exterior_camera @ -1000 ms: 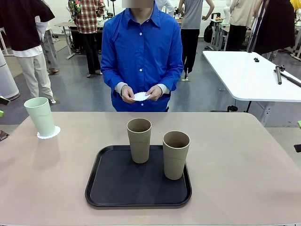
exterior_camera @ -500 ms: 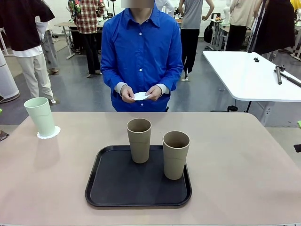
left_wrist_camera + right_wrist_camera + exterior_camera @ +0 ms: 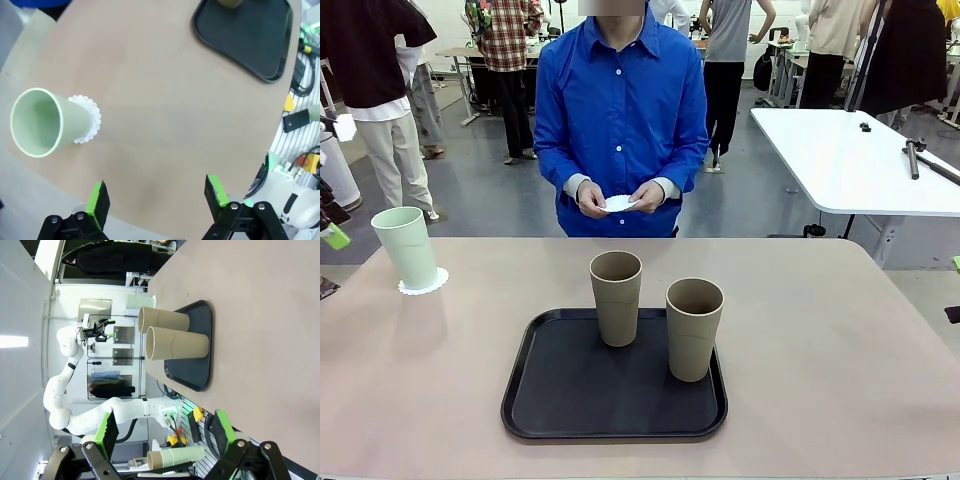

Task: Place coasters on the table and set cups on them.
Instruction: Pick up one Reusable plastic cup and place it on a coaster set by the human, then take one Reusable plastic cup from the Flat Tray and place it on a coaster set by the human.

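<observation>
Mint cup [image 3: 406,246] on its coaster [image 3: 424,281] near the table's [image 3: 840,340] far-left edge; tan cups [image 3: 616,297] on the central tray [image 3: 570,400], bare top either side. Left claw [image 3: 155,189] and right claw [image 3: 165,419] spread wide, empty.

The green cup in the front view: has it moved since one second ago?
No. The green cup stands on its doily at the same spot by the table's far left corner, as far from the tray as before.
</observation>
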`<state>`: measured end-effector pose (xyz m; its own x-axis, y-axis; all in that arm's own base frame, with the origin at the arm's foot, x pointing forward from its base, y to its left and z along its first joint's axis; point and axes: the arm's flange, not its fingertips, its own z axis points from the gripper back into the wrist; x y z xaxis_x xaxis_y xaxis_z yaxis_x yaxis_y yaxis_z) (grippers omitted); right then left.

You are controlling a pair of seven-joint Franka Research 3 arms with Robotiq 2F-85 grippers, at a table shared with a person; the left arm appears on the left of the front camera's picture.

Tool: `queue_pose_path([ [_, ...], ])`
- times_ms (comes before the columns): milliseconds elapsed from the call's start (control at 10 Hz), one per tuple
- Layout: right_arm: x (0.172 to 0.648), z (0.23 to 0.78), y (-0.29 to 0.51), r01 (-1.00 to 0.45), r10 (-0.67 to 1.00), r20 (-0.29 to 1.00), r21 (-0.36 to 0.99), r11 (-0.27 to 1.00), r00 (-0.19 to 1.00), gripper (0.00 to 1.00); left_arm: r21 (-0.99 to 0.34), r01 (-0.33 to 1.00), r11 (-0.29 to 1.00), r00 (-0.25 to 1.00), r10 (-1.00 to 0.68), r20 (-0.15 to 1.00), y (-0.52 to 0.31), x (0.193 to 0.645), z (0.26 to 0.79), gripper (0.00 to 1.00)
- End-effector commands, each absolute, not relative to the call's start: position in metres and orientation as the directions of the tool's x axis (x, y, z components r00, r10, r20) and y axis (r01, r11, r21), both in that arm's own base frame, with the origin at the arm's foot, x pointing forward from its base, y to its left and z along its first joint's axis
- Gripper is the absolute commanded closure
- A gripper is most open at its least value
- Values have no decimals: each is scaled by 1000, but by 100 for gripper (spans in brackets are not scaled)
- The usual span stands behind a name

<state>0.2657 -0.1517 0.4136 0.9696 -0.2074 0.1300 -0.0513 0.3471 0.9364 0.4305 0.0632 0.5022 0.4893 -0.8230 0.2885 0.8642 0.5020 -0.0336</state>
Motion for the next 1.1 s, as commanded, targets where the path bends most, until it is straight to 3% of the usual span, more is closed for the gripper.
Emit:
queue_pose_path([
  [0,265,414,-152,-62,-208,139,939,338,968,0,-23,835,550,542,-814,209,52,427,491,0],
  [100,265,414,-152,-62,-208,139,939,338,968,0,-34,864,502,489,-823,288,63,430,502,0],
  [1000,265,414,-152,-62,-208,139,939,338,968,0,-34,864,502,489,-823,288,63,430,502,0],
])
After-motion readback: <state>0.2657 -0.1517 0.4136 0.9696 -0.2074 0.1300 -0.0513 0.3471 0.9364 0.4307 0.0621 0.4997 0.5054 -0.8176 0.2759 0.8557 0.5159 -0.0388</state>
